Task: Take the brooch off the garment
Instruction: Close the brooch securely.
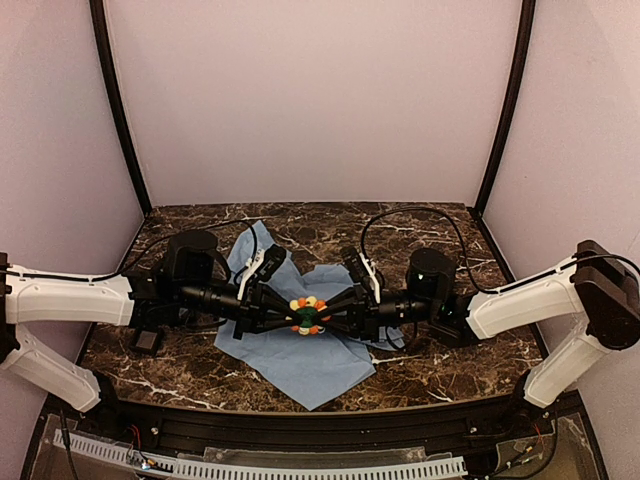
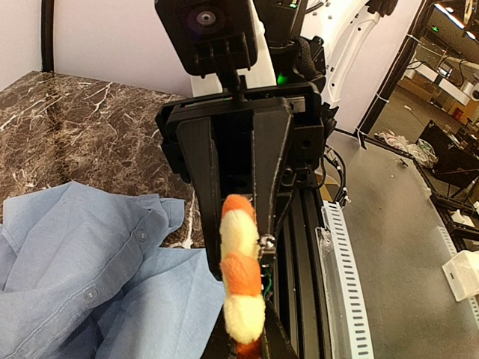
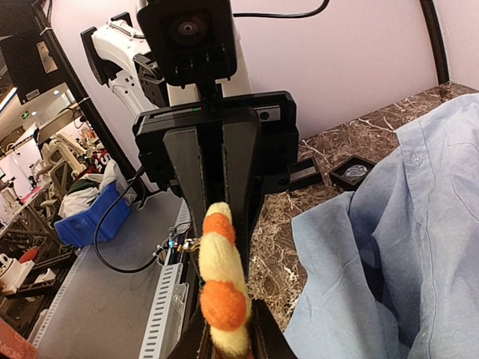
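Note:
The brooch (image 1: 309, 315), a flower of orange and yellow petals round a dark green centre, hangs between my two grippers above the light blue garment (image 1: 300, 360). My left gripper (image 1: 291, 316) comes in from the left and my right gripper (image 1: 328, 316) from the right, and both are shut on the brooch. In the left wrist view the brooch (image 2: 243, 277) shows edge-on between my left gripper's fingers (image 2: 281, 345), clear of the shirt (image 2: 90, 262). In the right wrist view the brooch (image 3: 221, 284) sits the same way, with the shirt (image 3: 404, 247) to the right.
A small black square pad (image 1: 148, 340) lies on the marble table (image 1: 430, 365) by the left arm; it also shows in the right wrist view (image 3: 352, 170). A black rail (image 1: 300, 440) runs along the near table edge. Purple walls close in the back and sides.

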